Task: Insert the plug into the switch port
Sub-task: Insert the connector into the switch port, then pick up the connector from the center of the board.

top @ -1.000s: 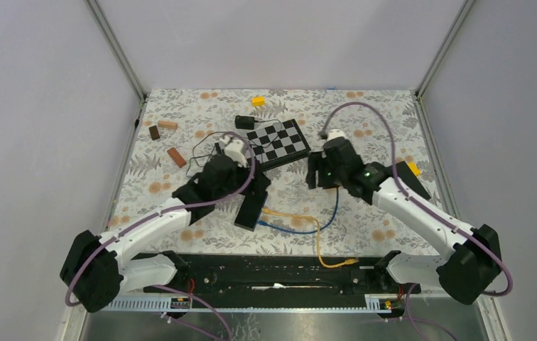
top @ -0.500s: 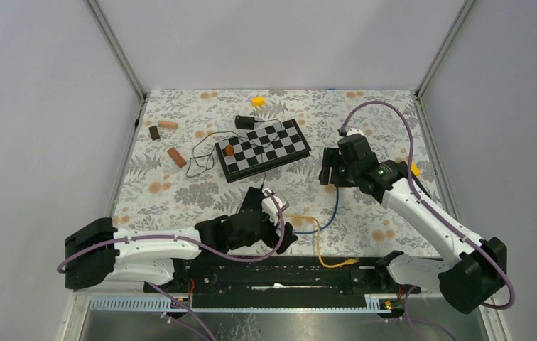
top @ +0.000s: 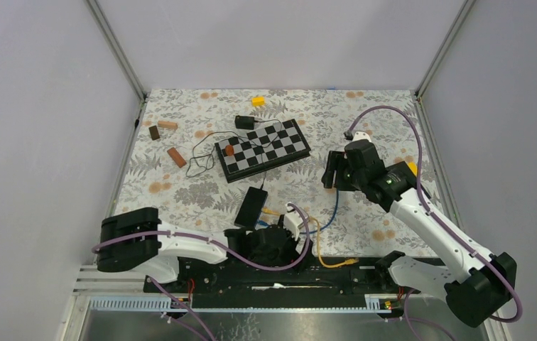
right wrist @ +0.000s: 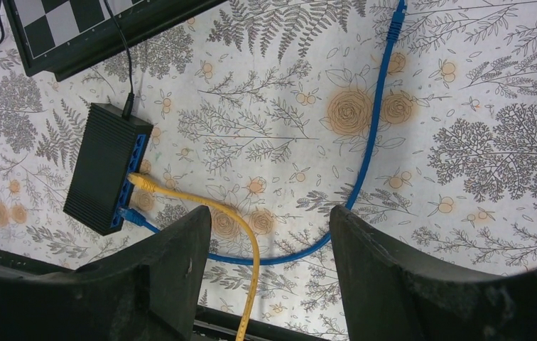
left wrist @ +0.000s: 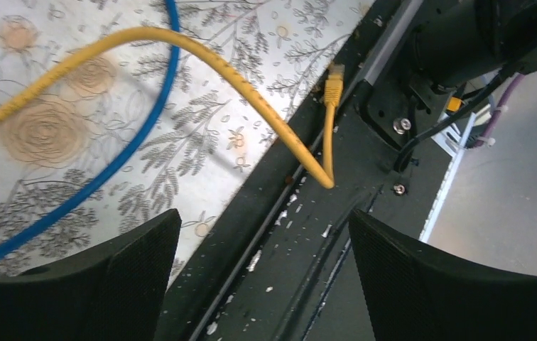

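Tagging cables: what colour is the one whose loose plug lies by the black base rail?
Yellow cable; the left wrist view shows it best.

Switch: flat on the mat, near the chessboard; yellow cable and blue cable reach its right side
Left gripper: low by the table's near edge; beside the yellow cable
Right gripper: over the blue cable's far end
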### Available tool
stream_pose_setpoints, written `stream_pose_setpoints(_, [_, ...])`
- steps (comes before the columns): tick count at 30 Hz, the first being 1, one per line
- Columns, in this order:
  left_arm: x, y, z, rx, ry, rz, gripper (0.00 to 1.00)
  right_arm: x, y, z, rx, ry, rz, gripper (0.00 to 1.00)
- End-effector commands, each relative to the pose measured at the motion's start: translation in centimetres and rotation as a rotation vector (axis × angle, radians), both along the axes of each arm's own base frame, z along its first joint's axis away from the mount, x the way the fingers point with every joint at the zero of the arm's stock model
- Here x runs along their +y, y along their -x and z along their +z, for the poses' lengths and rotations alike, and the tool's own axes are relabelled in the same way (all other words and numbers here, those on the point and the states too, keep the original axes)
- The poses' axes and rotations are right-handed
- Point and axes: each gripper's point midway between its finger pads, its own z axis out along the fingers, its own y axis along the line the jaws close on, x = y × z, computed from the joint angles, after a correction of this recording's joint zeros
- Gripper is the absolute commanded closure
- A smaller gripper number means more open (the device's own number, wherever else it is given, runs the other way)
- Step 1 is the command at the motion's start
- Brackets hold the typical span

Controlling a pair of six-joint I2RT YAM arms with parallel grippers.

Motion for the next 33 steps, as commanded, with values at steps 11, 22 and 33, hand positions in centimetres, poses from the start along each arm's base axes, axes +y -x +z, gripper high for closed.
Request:
stream_pose_setpoints(11, [-5.9,1.4,2.6,-0.010,0.118,-0.107,0.32,-0.7,0.0,1.2,-0.075,-0.014,-0.008,0.31])
stream_pose_setpoints(22, [-6.3,-1.0,1.6,0.065,0.030,-0.051,0.62,-1.4,-0.4,2.0,-0.118,0.006,-0.029,0.31])
stream_pose_setpoints(33, [-4.6,-6.8,5.0,0.213,0.083,-0.062,0.89,-1.3,-1.3,2.2,-0.125,0.023,-0.037,0.31])
